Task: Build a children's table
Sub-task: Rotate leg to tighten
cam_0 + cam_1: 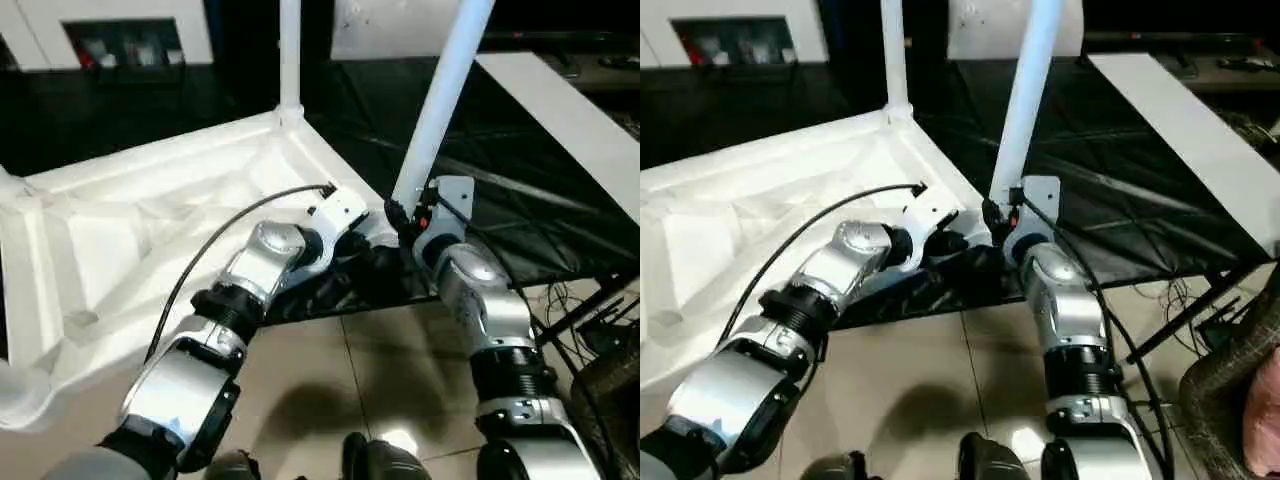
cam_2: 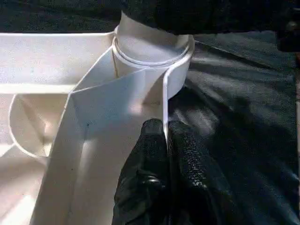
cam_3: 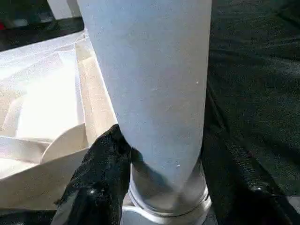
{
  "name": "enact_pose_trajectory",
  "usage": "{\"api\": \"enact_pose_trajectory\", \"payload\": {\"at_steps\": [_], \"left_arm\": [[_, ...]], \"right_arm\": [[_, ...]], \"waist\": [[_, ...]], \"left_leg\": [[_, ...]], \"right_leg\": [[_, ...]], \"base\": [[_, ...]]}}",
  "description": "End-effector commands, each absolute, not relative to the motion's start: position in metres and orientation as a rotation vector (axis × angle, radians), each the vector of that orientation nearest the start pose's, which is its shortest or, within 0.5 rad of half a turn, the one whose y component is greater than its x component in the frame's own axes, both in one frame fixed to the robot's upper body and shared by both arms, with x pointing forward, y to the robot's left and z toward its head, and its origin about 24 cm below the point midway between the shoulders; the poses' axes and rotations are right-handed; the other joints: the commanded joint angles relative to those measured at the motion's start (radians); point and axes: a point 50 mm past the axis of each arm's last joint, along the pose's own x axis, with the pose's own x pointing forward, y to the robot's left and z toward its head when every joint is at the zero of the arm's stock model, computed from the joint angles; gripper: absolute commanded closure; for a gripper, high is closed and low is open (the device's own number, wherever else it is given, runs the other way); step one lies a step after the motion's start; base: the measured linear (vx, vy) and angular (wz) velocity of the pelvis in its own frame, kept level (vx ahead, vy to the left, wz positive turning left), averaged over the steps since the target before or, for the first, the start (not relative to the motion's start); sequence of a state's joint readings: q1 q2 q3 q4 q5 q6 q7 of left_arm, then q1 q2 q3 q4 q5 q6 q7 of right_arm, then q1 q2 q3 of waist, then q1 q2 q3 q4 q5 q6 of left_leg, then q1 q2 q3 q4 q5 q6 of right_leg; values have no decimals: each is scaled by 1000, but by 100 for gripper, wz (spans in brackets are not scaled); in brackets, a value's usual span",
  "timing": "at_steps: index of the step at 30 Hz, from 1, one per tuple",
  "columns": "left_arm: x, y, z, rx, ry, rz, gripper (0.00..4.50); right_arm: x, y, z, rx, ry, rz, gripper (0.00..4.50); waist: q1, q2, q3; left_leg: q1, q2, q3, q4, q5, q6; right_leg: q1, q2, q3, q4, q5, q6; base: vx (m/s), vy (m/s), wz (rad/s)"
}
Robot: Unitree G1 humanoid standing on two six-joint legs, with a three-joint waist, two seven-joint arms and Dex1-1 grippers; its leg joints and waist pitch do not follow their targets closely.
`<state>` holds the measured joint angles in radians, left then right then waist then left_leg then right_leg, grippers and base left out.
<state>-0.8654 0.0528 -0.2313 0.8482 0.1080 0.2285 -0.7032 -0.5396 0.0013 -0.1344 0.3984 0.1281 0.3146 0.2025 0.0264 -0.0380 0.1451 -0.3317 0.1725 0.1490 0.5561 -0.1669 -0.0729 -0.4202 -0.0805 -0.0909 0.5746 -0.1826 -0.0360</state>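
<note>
A black-covered work table (image 1: pixel 520 200) fills the far part of the scene, with tiled floor (image 1: pixel 380 370) below its near edge and a white cabinet (image 1: pixel 120 35) against the back wall. The white tabletop (image 1: pixel 130 250) lies upside down on the black cover, ribbed underside up, overhanging the near edge. The left gripper (image 2: pixel 166 140) is closed narrowly on the tabletop's thin side wall, one black finger inside and one outside, just short of a round corner socket (image 2: pixel 152 56). The right gripper (image 3: pixel 161 178) stands just beyond it at that socket, its fingers (image 3: pixel 101 164) spread to either side of the near leg (image 1: pixel 440 100) and pressed against its wide foot, which sits in the socket. That leg rises tilted to the right. Beyond both grippers a second leg (image 1: pixel 290 55) stands upright in the far corner.
</note>
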Motion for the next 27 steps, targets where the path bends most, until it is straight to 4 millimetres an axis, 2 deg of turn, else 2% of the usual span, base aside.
{"api": "enact_pose_trajectory", "payload": {"at_steps": [1, 2, 3, 5, 6, 7, 8, 9, 11, 12, 14, 16, 17, 18, 20, 21, 23, 24, 27], "left_arm": [[357, 37, 80, 359, 305, -1047, 450], [357, 37, 80, 360, 304, -1049, 450], [356, 41, 78, 365, 309, -1053, 450], [356, 47, 76, 377, 316, -1064, 450], [355, 52, 74, 389, 322, -1075, 450], [355, 55, 73, 396, 325, -1082, 450], [353, 62, 71, 418, 326, -1116, 450], [353, 62, 71, 418, 326, -1116, 450], [351, 68, 70, 447, 324, -1163, 450], [349, 72, 69, 472, 320, -1203, 450], [346, 75, 69, 500, 316, -1248, 450], [345, 79, 68, 519, 329, -1285, 450], [341, 86, 66, 574, 344, -1369, 450], [339, 89, 66, 592, 355, -1401, 450], [339, 89, 66, 597, 356, -1411, 450], [337, 93, 67, 607, 365, -1464, 450], [333, 96, 69, 614, 364, -1546, 450], [331, 99, 71, 615, 375, -1610, 450], [329, 101, 71, 618, 386, -1641, 450]], "right_arm": [[338, -88, 70, 242, 200, 414, 182], [338, -89, 70, 243, 199, 414, 182], [338, -93, 70, 238, 188, 411, 147], [336, -101, 70, 216, 163, 417, 141], [334, -107, 71, 198, 148, 431, 138], [333, -110, 71, 187, 138, 441, 127], [327, -121, 73, 150, 108, 477, 112], [327, -121, 73, 150, 108, 477, 101], [322, -132, 76, 117, 84, 520, 92], [319, -139, 78, 89, 73, 562, 82], [315, -145, 81, 59, 62, 610, 68], [311, -151, 83, 26, 59, 666, 47], [303, -160, 89, -40, 58, 800, 34], [300, -163, 92, -71, 64, 855, 34], [299, -164, 92, -78, 67, 870, 12], [294, -169, 95, -112, 85, 951, 12], [290, -175, 98, -135, 110, 1044, 12], [285, -179, 99, -169, 129, 1130, 12], [283, -180, 99, -181, 147, 1175, 12]], "waist": [[-1, -9, -61], [-1, -8, -62], [-3, -4, -68], [-4, -5, -72], [-2, -5, -74], [-1, -6, -73], [0, -8, -72], [1, -9, -73], [1, -9, -75], [8, -11, -77], [10, -9, -78], [12, -13, -84], [17, -9, -87], [17, -12, -90], [19, -10, -92], [20, -9, -96], [24, -14, -100], [29, -13, -104], [36, -12, -108]], "left_leg": [[6, 25, -2, -63, -335, 64], [3, 24, -3, -63, -339, 65], [-5, 30, -6, -68, -318, 67], [-7, 33, -6, -70, -298, 71], [-12, 35, -3, -71, -265, 81], [-13, 35, -3, -71, -258, 84], [-8, 36, 0, -70, -263, 90], [-7, 35, 2, -68, -266, 94], [-9, 35, 5, -67, -256, 97], [-11, 31, 6, -64, -243, 104], [-9, 34, 9, -64, -234, 107], [-13, 35, 9, -62, -212, 112], [-8, 39, 10, -60, -201, 122], [-12, 40, 11, -58, -191, 126], [-7, 44, 15, -55, -184, 134], [-11, 43, 16, -53, -166, 136], [-15, 46, 16, -50, -139, 149], [-20, 47, 17, -46, -96, 165], [-19, 52, 15, -41, -42, 188]], "right_leg": [[47, -65, 45, -114, -556, -83], [50, -65, 43, -118, -579, -74], [58, -68, 42, -118, -556, -64], [61, -68, 43, -116, -512, -71], [65, -67, 47, -108, -440, -92], [66, -66, 48, -106, -422, -98], [62, -64, 49, -105, -421, -106], [62, -63, 50, -106, -427, -109], [61, -66, 51, -106, -444, -117], [65, -65, 51, -110, -472, -95], [61, -66, 53, -109, -465, -97], [67, -63, 51, -102, -425, -104], [65, -62, 50, -97, -380, -124], [70, -62, 53, -92, -357, -130], [63, -63, 55, -87, -323, -157], [68, -64, 54, -80, -282, -179], [74, -64, 53, -73, -238, -194], [76, -65, 54, -61, -170, -220], [76, -65, 53, -46, -77, -252]], "base": [[0, 0, 0], [0, 0, 0], [0, 0, 0], [0, 0, 0], [0, 0, 0], [0, 0, 0], [0, 0, 0], [0, 0, 0], [0, 0, 0], [0, 0, 0], [0, 0, 0], [0, 0, 0], [0, 0, 0], [0, 0, 0], [0, 0, 0], [0, 0, 0], [0, 0, 0], [0, 0, 0], [0, 0, 0]]}}
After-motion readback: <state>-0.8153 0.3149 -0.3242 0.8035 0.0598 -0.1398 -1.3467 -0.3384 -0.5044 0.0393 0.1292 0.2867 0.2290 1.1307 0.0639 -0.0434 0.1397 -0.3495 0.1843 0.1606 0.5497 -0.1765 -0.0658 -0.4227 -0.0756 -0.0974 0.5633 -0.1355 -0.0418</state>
